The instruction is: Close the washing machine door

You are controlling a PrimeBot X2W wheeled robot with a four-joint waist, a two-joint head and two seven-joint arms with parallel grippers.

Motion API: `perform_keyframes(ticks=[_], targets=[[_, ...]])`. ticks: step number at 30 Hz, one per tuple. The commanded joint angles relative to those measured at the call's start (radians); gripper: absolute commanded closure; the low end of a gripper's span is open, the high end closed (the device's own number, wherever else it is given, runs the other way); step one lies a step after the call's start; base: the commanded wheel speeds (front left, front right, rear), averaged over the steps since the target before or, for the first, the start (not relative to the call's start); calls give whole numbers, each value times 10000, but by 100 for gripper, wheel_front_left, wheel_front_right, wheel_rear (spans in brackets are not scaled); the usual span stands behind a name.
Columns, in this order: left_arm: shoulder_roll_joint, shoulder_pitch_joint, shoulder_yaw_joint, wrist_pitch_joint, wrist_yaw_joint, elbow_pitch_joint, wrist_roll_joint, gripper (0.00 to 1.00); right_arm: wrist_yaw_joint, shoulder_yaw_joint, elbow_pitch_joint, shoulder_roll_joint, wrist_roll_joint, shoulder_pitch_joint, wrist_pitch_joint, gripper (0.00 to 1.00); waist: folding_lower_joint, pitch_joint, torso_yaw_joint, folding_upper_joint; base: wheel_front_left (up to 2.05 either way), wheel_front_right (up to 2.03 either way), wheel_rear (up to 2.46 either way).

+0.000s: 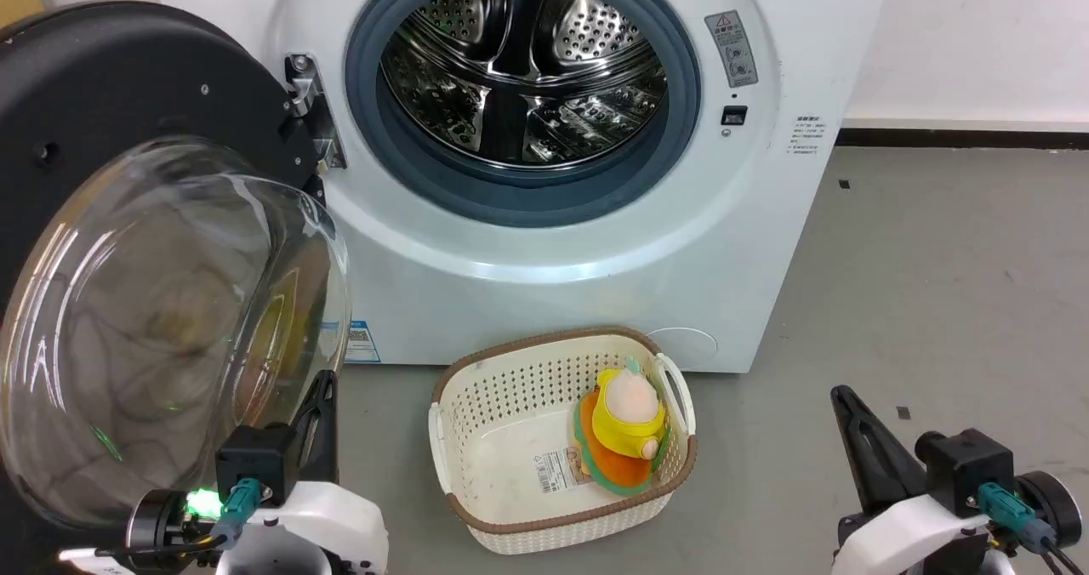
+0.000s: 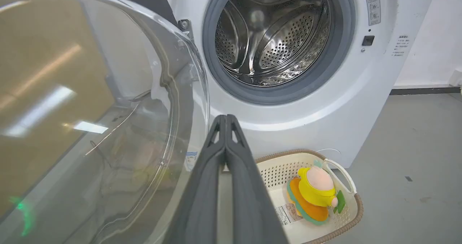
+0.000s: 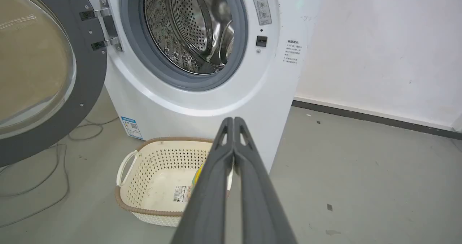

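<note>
Bare grey floor (image 1: 936, 260) lies free ahead of the right gripper (image 1: 844, 395), whose fingers are pressed together. Just left of the left gripper (image 1: 325, 384), also closed, the washing machine door (image 1: 128, 82) stands swung wide on its hinge (image 1: 306, 107), glass bulging toward that gripper.

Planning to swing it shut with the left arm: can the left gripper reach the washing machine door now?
Probably yes: the left gripper, fingers shut, sits right beside the bulging glass of the washing machine door, with nothing between them.

The washing machine (image 1: 553, 286) is white, the door (image 1: 128, 73) black, the basket (image 1: 510, 384) cream.
</note>
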Motion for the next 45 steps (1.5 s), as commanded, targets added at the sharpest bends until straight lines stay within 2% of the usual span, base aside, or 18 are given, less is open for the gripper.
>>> perform_keyframes(ticks=[1,32,33,45], targets=[[-5,141,11,3,-43,-39,30,100,8,1,-43,51,-80,-142,5,100,0,0,0,0,0,0,0],[-5,141,11,3,-43,-39,30,100,8,1,-43,51,-80,-142,5,100,0,0,0,0,0,0,0],[0,0,2,-2,1,0,0,0,0,1,0,0,1,0,-2,0,0,0,0,0,0,0,0],[1,-41,-120,-206,261,27,-22,0,1,-111,5,4,232,-5,-206,0,0,24,7,0,0,0,0]])
